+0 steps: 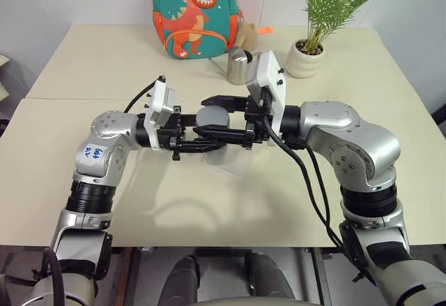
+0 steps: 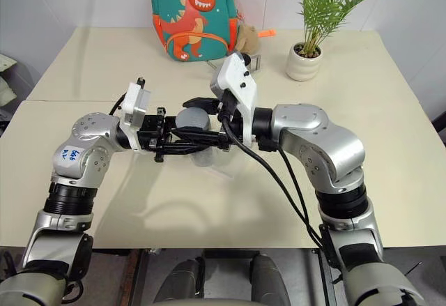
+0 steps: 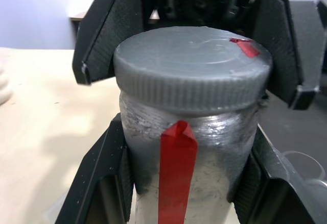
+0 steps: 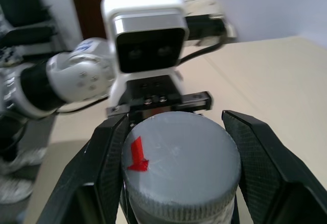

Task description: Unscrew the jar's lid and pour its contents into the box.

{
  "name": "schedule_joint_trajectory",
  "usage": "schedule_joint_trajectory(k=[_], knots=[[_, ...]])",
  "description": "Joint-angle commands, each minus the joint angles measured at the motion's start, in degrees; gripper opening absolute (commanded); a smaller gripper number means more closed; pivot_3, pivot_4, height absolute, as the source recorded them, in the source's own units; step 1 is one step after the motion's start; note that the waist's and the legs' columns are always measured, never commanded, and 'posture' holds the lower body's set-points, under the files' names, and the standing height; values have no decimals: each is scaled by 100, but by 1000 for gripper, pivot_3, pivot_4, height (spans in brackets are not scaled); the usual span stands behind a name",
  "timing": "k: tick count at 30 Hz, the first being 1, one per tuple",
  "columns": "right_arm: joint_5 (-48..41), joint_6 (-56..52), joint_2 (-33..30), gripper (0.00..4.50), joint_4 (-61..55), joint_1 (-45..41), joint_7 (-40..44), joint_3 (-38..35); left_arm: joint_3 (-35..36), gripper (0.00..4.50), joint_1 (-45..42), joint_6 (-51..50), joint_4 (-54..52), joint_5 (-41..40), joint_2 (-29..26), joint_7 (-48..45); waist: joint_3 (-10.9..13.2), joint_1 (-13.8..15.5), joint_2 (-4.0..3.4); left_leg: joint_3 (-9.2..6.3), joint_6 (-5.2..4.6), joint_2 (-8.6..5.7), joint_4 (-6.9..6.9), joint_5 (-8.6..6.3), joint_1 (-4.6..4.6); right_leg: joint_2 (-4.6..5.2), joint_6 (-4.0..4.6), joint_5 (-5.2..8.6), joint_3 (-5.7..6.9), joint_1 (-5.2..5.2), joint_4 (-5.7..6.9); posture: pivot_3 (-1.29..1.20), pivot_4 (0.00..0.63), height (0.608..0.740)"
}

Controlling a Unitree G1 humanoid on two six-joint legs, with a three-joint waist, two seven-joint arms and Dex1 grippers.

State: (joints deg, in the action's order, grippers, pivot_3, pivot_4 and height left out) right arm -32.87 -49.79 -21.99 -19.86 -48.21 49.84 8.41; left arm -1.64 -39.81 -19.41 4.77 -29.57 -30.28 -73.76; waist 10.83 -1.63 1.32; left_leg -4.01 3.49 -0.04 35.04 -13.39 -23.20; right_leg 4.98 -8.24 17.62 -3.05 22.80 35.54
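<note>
The grey jar [image 3: 214,152], with a strip of red tape down its side, hangs above the table between my two arms. My left gripper [image 3: 186,132] is shut on the jar's body, one finger on each side. The grey ribbed lid [image 3: 191,66], with a bit of red on top, sits on the jar. My right gripper [image 4: 173,122] reaches in from the opposite side and is shut on the lid. The clear plastic box [image 1: 233,166] lies on the table right under the jar. The contents are hidden inside the jar.
A shiny steel pitcher [image 1: 240,65] stands just behind my right wrist. Further back are a teal dinosaur backpack [image 1: 195,13] and a potted plant [image 1: 306,55]. The beige table [image 1: 83,139] has open room to the left, the right and in front.
</note>
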Motion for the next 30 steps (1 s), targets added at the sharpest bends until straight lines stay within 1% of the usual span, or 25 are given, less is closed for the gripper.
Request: schedule_joint_trajectory(k=[1,6,15,16,17,19,20,30], knots=[[-499,234,103,2595,-310,-117,829,413,173,1983,-116,15,130,68,-111,182,0,-1,0,0,0,0,0,0,0,0,0,0,0,0,0,0,150,740],[-322,492,123,2595,-112,-151,974,483,184,1983,-145,-46,42,48,-91,192,0,0,0,0,0,1,0,0,0,-1,0,0,-2,0,1,0,150,740],[-189,618,207,2595,44,-199,863,491,177,1983,-184,-22,24,54,-81,176,0,-1,0,-1,0,2,1,0,0,-1,0,0,-3,0,1,0,150,740],[-171,625,222,3308,58,-204,834,486,177,1983,-195,-21,29,53,-78,175,0,-3,0,-1,0,2,1,0,0,-2,0,0,-3,0,1,0,150,740],[-164,631,226,3568,61,-206,829,486,176,1983,-202,-26,26,52,-75,176,0,-6,0,-1,0,2,1,0,1,-2,0,0,-3,0,2,0,150,740],[-148,642,225,4297,45,-204,801,492,176,1983,-210,-27,14,46,-70,157,0,-2,0,-1,0,4,0,0,1,-5,0,0,-3,0,2,0,150,740],[-140,642,230,4459,39,-204,759,485,176,1983,-210,-36,1,36,-71,141,0,0,0,-2,0,4,0,0,1,-5,0,0,-3,0,2,0,150,740],[62,718,237,4459,231,-316,503,385,176,1983,-248,1,-18,-10,-118,-32,0,-5,0,-3,0,4,1,0,0,-6,0,0,-4,0,3,0,150,740]])
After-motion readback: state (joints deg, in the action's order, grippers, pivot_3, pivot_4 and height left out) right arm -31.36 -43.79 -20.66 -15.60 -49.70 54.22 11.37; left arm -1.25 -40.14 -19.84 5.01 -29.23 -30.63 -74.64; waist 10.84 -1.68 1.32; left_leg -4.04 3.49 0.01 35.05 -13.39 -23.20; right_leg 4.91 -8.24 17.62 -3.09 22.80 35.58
